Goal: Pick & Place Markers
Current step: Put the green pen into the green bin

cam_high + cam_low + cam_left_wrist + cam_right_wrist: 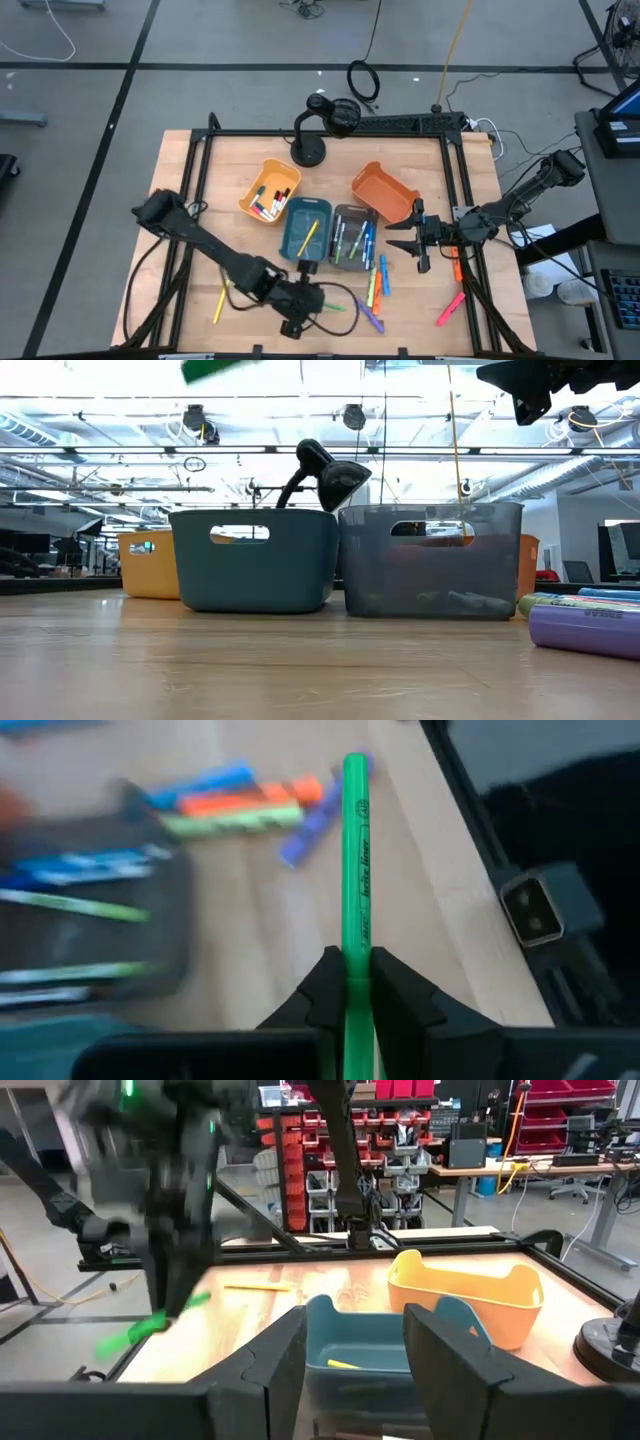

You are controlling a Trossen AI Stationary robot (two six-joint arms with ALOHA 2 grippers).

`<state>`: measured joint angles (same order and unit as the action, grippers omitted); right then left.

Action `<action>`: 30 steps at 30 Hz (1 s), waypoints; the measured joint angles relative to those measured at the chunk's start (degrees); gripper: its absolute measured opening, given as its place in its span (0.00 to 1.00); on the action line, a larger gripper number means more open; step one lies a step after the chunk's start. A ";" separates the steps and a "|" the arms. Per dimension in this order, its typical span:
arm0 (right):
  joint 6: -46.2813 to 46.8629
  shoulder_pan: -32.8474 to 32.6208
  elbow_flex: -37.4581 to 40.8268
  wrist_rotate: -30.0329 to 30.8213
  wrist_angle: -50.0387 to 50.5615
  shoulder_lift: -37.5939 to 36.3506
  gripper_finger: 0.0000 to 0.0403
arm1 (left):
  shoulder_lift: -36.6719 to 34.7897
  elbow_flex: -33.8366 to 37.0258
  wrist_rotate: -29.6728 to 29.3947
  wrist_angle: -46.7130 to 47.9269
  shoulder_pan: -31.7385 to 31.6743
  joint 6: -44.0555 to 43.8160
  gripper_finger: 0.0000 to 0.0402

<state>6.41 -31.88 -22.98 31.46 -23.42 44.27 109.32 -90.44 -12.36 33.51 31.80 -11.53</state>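
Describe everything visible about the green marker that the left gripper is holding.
The green marker is a slim, bright green plastic pen with dark lettering printed along its barrel. The left gripper is shut on it, both dark fingers pressing its sides, most of the barrel sticking out forward past the fingertips. It is lifted off the wooden table near the front edge, touching nothing else. In the high view it shows beside the gripper; the right wrist view shows it tilted.

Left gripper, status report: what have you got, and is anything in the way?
Left gripper shut on green marker, lifted near front edge. Right gripper open, empty, beside grey bin. Nothing blocking.
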 joint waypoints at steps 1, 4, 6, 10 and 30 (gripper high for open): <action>0.00 0.00 0.00 0.00 0.02 0.00 0.39 | -1.36 -0.04 -2.20 1.26 0.30 0.00 0.08; 0.00 0.00 -0.02 0.00 0.06 0.00 0.39 | -4.90 0.00 -9.06 6.34 0.61 -1.65 0.08; 0.01 0.00 -0.01 0.00 0.03 0.00 0.39 | -7.39 0.01 -13.58 9.43 0.40 -3.50 0.08; 0.01 0.00 0.00 -0.02 -0.02 0.00 0.39 | -11.17 0.51 -22.80 13.44 -0.99 -9.13 0.08; -0.01 0.02 -0.01 -0.01 0.09 -0.02 0.39 | -12.88 29.71 -17.58 -12.71 -20.02 -34.67 0.07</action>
<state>6.39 -31.86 -23.00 31.45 -23.33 44.25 96.44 -60.73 -29.94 20.80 11.78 -46.20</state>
